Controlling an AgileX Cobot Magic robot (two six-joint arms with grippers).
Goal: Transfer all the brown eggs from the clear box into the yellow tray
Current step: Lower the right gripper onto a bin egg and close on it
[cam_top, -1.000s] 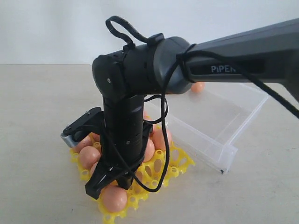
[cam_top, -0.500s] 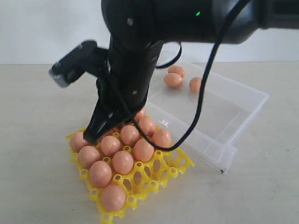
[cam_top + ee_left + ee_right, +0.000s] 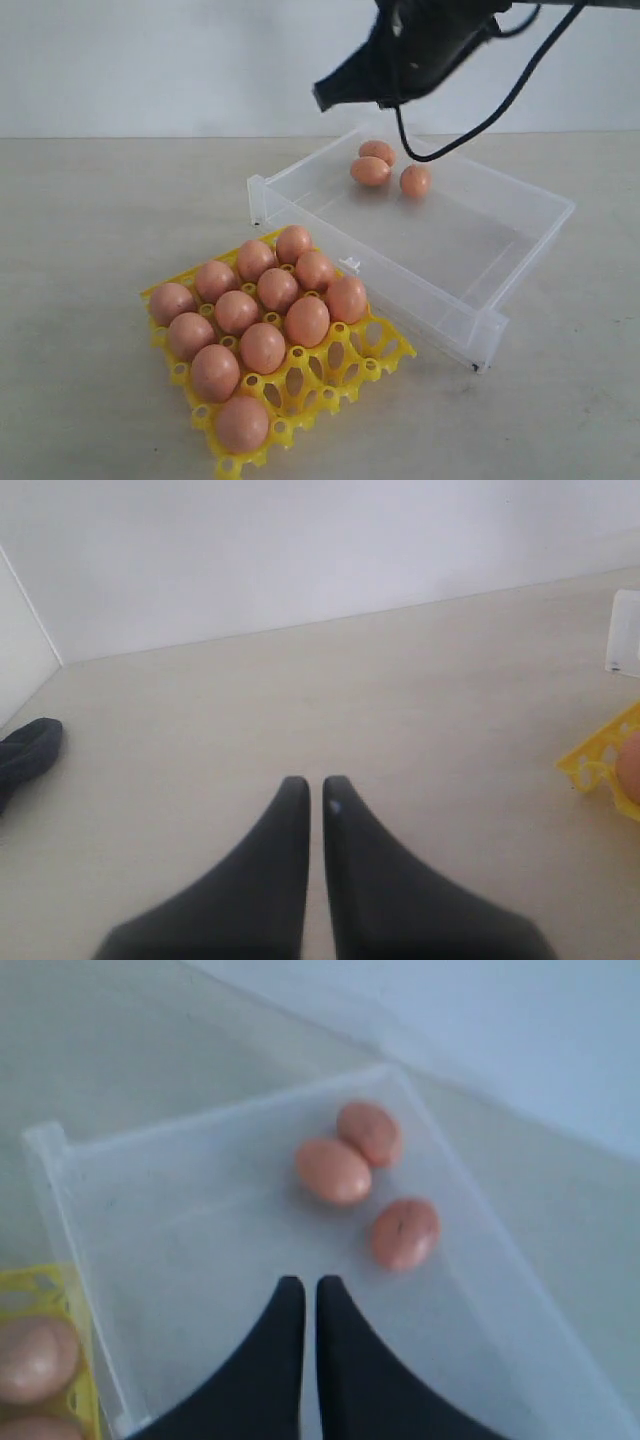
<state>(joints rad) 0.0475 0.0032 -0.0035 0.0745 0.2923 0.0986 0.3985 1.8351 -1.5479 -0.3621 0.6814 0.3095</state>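
Note:
Several brown eggs [image 3: 262,346] fill cups of the yellow tray [image 3: 372,356] at the front left. Three brown eggs [image 3: 370,171] lie together at the far end of the clear box [image 3: 428,304]. My right arm [image 3: 420,40] hangs high above that end. In the right wrist view my right gripper [image 3: 303,1282] is shut and empty, above the box floor [image 3: 200,1220], with the three eggs [image 3: 333,1171] just ahead of its tips. My left gripper [image 3: 309,782] is shut over bare table, holding nothing. A corner of the tray [image 3: 598,758] with one egg [image 3: 630,768] shows off to its side.
The tray's front right cups stand empty. The box's near wall [image 3: 300,215] stands right behind the tray. A dark object [image 3: 25,755] lies on the table near the wall in the left wrist view. A pale wall backs the table.
My right arm has lifted off the yellow tray and swung up and back to above the clear box's far end. The tray and its eggs now show unobstructed.

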